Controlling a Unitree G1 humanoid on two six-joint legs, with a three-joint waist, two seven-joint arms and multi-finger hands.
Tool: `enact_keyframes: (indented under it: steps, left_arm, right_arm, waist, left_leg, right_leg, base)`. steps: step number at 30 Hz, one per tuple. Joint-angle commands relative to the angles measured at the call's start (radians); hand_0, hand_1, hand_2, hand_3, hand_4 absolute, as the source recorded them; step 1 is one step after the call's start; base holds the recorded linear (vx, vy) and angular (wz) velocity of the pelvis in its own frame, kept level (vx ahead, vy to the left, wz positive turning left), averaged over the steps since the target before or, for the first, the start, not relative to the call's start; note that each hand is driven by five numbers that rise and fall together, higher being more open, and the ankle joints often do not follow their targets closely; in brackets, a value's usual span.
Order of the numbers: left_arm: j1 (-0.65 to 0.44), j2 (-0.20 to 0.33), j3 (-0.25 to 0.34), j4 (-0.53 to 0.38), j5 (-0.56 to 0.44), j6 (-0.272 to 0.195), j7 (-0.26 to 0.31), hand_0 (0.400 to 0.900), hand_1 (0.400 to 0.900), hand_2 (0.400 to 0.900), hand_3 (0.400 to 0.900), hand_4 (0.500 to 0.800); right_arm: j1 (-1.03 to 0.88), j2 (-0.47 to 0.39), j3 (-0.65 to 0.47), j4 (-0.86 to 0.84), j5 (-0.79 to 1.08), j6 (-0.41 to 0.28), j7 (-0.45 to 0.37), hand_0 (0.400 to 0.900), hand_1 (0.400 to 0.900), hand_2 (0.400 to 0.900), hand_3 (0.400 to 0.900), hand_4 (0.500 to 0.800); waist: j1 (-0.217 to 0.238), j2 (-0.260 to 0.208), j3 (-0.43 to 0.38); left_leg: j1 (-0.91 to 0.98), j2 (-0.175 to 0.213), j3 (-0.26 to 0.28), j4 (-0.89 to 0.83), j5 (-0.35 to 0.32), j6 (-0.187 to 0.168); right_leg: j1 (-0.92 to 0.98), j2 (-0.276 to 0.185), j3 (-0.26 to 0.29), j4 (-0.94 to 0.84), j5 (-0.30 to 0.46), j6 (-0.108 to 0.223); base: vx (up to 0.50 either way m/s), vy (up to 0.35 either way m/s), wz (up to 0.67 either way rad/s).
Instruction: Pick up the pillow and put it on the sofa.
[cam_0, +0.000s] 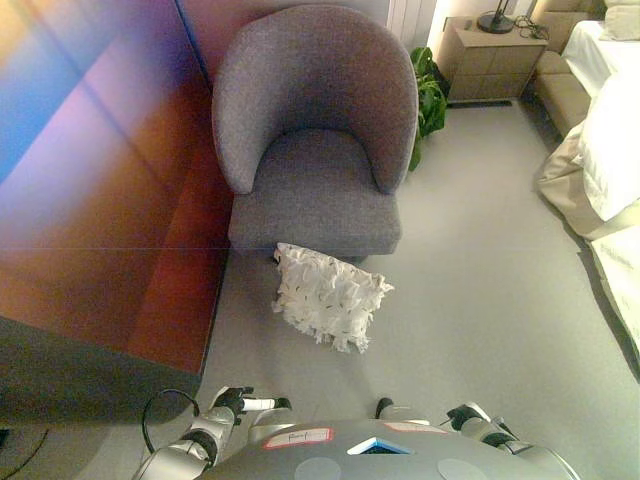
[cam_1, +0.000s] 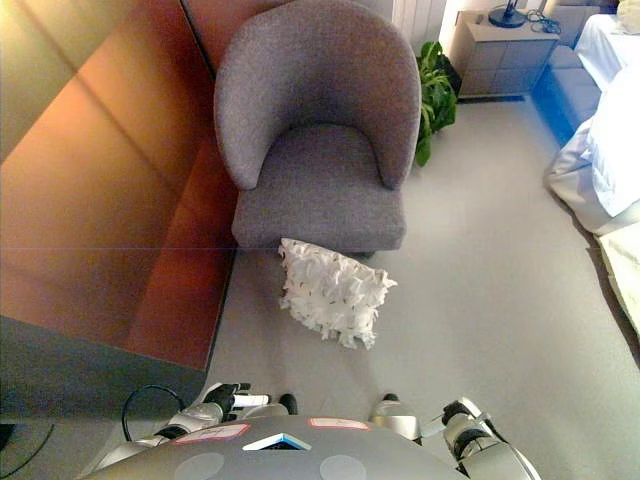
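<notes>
lying on the grey floor (cam_0: 480, 300), the white ruffled pillow (cam_0: 328, 297) is seen touching the front base of the grey sofa (cam_0: 315, 140). behind the sofa a green plant (cam_0: 430, 95) and a nightstand (cam_0: 490, 60) are set; a bed (cam_0: 610, 130) is placed well apart. left hand (cam_0: 240, 403) fingers are relaxed; the right hand (cam_0: 465, 415) cannot be told.

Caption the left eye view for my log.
White ruffled pillow lies on the floor against the grey armchair; both hands low, not reaching.
</notes>
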Motion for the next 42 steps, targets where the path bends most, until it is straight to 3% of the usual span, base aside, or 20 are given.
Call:
enact_keyframes:
  steps: [1,9,27,36,40,42]
  left_arm:
    - [-0.057,0.047,-0.010,0.058,-0.005,0.025,0.015,0.900,0.900,0.900,0.900,0.800]
    - [-0.053,0.043,-0.005,0.058,-0.016,0.010,-0.011,0.900,0.900,0.900,0.900,0.800]
    - [-0.056,0.044,-0.006,0.054,-0.018,0.017,-0.005,0.900,0.900,0.900,0.900,0.800]
    - [-0.077,0.056,-0.014,0.039,-0.048,0.024,-0.003,0.900,0.900,0.900,0.900,0.800]
    - [-0.082,0.054,-0.003,0.030,-0.047,0.014,0.007,0.900,0.900,0.900,0.900,0.800]
    - [-0.075,0.055,0.011,0.022,-0.054,0.004,0.002,0.900,0.900,0.900,0.900,0.800]
  right_arm:
    - [-0.089,0.008,0.016,0.048,0.019,0.021,-0.010,0.900,0.900,0.900,0.900,0.800]
    - [-0.086,0.008,0.015,0.044,0.013,0.017,-0.011,0.900,0.900,0.900,0.900,0.800]
    - [-0.092,0.005,0.023,0.041,0.007,0.010,-0.011,0.900,0.900,0.900,0.900,0.800]
    - [-0.111,0.009,0.035,0.023,0.053,0.013,-0.024,0.900,0.900,0.900,0.900,0.800]
    - [-0.119,-0.014,0.034,0.006,0.057,0.001,-0.007,0.900,0.900,0.900,0.900,0.800]
    - [-0.121,-0.029,0.041,-0.008,0.047,-0.003,0.008,0.900,0.900,0.900,0.900,0.800]
  waist:
    - [0.025,-0.057,0.029]
    - [0.026,-0.058,0.032]
    - [0.026,-0.047,0.039]
    - [0.013,-0.043,0.058]
    - [0.003,-0.086,0.086]
    - [0.010,-0.105,0.117]
  left_leg:
    - [0.034,-0.064,0.016,0.003,-0.115,0.063]
    - [0.032,-0.062,0.013,0.003,-0.114,0.062]
    - [0.026,-0.059,0.011,0.003,-0.108,0.059]
    - [0.017,-0.040,-0.011,0.024,-0.098,0.064]
    - [-0.064,-0.003,-0.017,0.272,-0.124,0.050]
    - [-0.163,0.020,-0.023,0.474,-0.069,0.055]
  right_leg:
    - [0.002,-0.014,0.043,0.015,-0.038,0.033]
    - [0.000,-0.013,0.042,0.015,-0.039,0.032]
    - [-0.004,-0.013,0.033,0.025,-0.047,0.027]
    - [-0.046,0.029,0.079,0.140,-0.119,-0.010]
    - [-0.080,0.031,0.112,0.176,-0.118,-0.047]
    - [-0.084,0.039,0.127,0.194,-0.115,-0.073]
  base:
    - [0.00,0.000,0.00]
    - [0.00,-0.002,0.01]
    - [0.00,-0.002,0.00]
    - [0.02,-0.101,0.00]
    - [0.01,-0.200,-0.04]
    - [0.07,-0.228,-0.34]
